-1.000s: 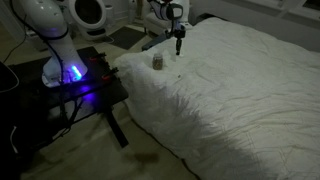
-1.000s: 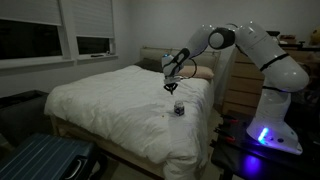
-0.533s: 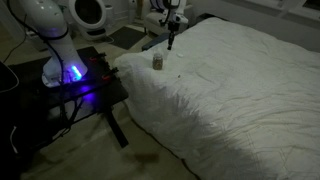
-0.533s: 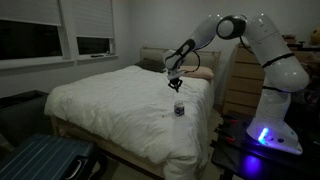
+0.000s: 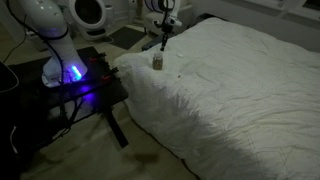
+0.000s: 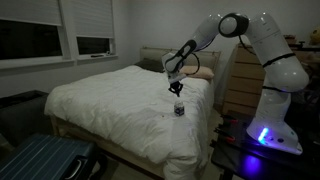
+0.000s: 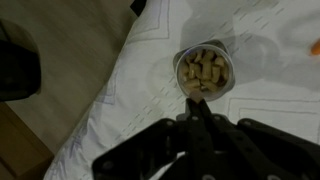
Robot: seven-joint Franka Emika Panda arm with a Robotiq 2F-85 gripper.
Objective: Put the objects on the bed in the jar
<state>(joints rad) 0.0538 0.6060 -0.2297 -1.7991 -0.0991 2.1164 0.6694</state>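
The jar stands upright and open-topped on the bed — rumpled white quilted cover — near its edge. Small olive-tan bits lie heaped inside the jar.

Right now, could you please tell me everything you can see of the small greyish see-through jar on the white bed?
The small greyish see-through squarish jar stands upright on the rumpled white quilted bed, near its edge. In the wrist view its round mouth is open, with no lid, and it looks well filled with small tan pieces. Only the bed seems to touch it from outside. The shut black gripper hangs just above it and apart from it.
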